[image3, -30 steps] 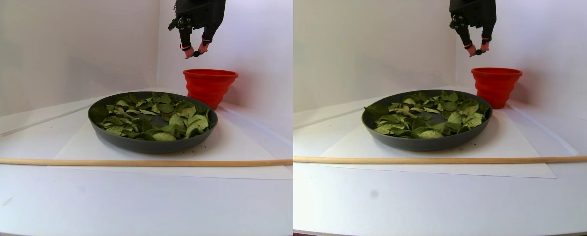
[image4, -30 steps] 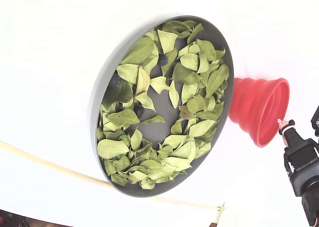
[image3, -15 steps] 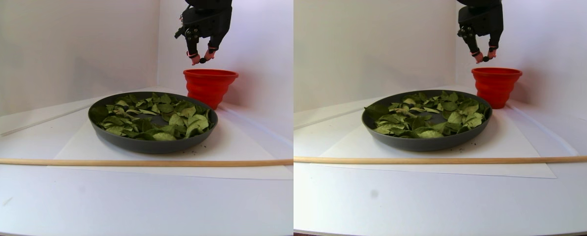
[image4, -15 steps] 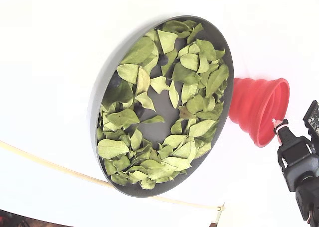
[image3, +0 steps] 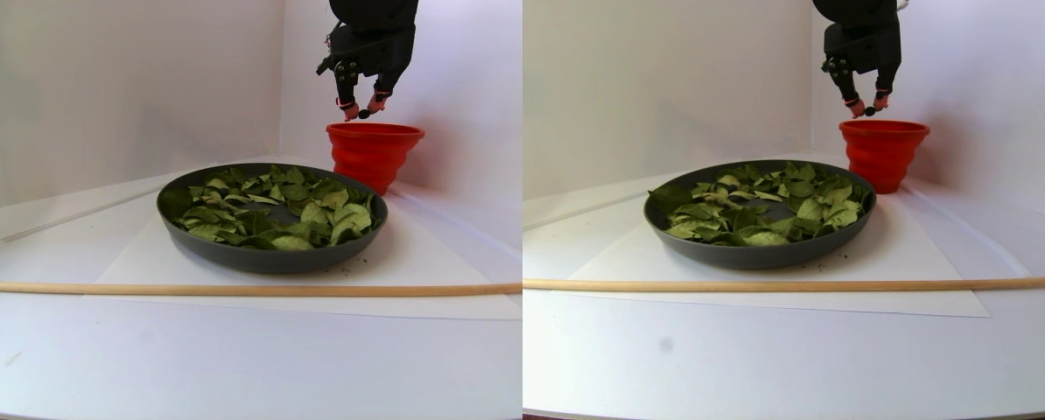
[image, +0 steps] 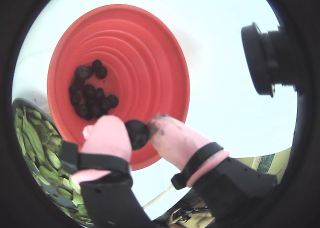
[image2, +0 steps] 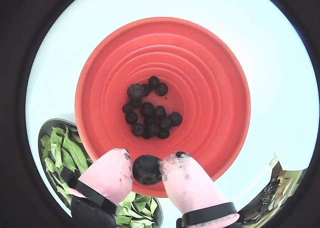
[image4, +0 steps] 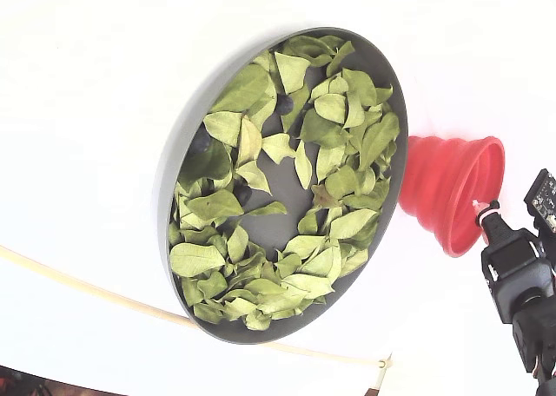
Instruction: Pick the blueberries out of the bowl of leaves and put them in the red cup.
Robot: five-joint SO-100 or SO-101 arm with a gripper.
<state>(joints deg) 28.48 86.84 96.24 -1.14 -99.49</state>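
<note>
Matt ribbed red cup; dull dark bowl; dry, curled leaves; pink rubbery gripper fingertips; bare wooden rod.

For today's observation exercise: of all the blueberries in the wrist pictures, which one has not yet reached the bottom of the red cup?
The blueberry pinched between the gripper's pink fingertips, near the red cup's rim. The other berries lie clustered on the cup's floor.

In the front view the pincer's tips are just above the red cup, and the held blueberry is seen between them. Part of the bowl is hidden by the cup and gripper in both wrist views.
</note>
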